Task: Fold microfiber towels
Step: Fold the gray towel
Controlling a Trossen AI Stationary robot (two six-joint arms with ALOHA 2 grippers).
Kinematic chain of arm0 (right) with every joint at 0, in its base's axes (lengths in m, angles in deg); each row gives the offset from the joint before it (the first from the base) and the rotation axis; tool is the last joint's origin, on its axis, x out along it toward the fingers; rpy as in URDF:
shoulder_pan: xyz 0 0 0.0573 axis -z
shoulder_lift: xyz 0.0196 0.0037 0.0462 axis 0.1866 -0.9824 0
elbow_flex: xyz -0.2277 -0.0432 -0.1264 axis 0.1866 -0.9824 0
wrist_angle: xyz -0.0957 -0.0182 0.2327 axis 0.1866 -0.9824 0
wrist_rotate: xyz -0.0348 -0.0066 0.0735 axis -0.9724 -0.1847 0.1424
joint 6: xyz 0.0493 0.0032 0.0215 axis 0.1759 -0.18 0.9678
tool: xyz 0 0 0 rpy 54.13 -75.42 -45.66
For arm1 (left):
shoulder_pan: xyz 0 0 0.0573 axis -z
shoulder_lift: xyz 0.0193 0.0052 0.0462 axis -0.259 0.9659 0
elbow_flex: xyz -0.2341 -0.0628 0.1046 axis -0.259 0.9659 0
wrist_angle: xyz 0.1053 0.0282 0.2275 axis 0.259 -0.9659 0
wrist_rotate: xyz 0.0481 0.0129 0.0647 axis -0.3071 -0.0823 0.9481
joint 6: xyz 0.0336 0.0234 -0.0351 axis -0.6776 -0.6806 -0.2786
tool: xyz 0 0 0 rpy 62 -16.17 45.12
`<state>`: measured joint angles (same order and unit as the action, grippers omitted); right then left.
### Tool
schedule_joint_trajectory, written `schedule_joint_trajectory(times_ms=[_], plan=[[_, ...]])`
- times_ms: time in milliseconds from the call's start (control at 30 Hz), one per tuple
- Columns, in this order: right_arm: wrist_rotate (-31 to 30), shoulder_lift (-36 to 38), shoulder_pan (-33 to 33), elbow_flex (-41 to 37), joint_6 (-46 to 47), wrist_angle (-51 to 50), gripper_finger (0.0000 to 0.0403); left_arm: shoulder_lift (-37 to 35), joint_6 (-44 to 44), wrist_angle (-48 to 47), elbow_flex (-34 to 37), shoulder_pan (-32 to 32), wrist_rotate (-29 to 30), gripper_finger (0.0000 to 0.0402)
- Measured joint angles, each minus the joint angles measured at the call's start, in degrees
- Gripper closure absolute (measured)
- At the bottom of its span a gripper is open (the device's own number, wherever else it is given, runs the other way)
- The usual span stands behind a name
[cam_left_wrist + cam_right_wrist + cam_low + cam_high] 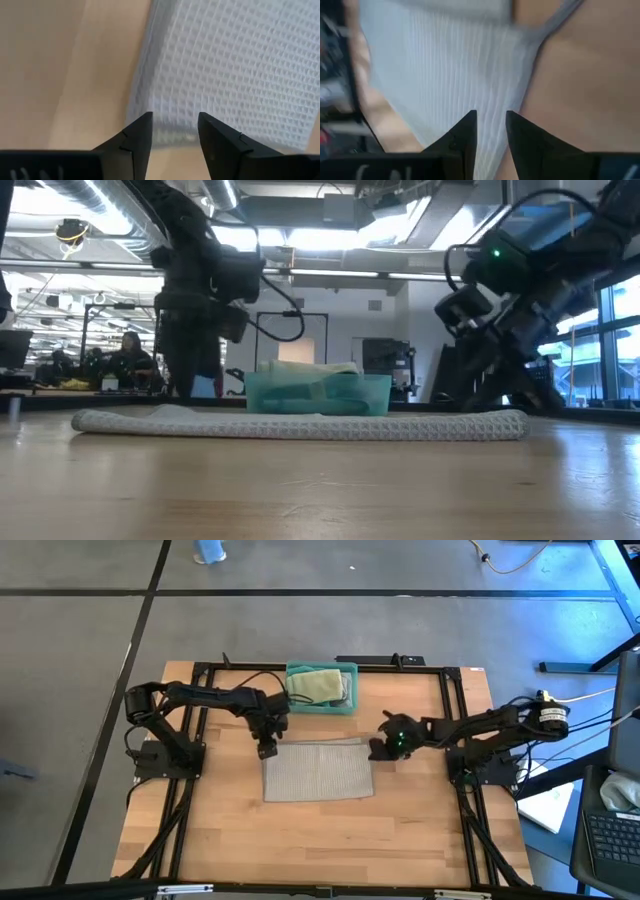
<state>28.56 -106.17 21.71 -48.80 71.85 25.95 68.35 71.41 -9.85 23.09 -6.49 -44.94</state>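
A light grey waffle-weave towel (317, 771) lies folded in half on the wooden table; it also shows in the low view (300, 423). My left gripper (266, 748) is open over the towel's far left corner (165, 125), its left finger by the corner. My right gripper (383, 748) is open over the towel's far right corner (540, 35); in the low view (470, 310) it stands above the cloth. A teal bin (322, 688) behind the towel holds pale green towels (318, 685).
The teal bin (318, 393) stands at the table's far edge between the two arms. A black frame (200, 668) runs around the table. Bare wood (320, 840) lies between the towel and the near edge. A person (128, 358) sits in the room beyond.
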Motion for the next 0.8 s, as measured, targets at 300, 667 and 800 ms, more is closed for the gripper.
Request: schedule_joint_trajectory(times_ms=[300, 667, 800], plan=[[-4.2, 0.1, 5.6, -2.1, -1.5, 2.6, 0.0297, -4.3, 12.6, -5.3, 0.0, -1.6, 0.9, 0.0251], [-2.1, 0.1, 6.7, -0.1, -3.6, -5.3, 0.0263, -9.4, 32.8, -8.4, 0.0, -1.9, -2.2, 0.0251], [-2.2, 0.1, 6.7, -0.1, -3.5, -5.0, 0.0215, -9.4, 37.1, -7.3, 1.5, -2.2, -2.7, 0.0248]])
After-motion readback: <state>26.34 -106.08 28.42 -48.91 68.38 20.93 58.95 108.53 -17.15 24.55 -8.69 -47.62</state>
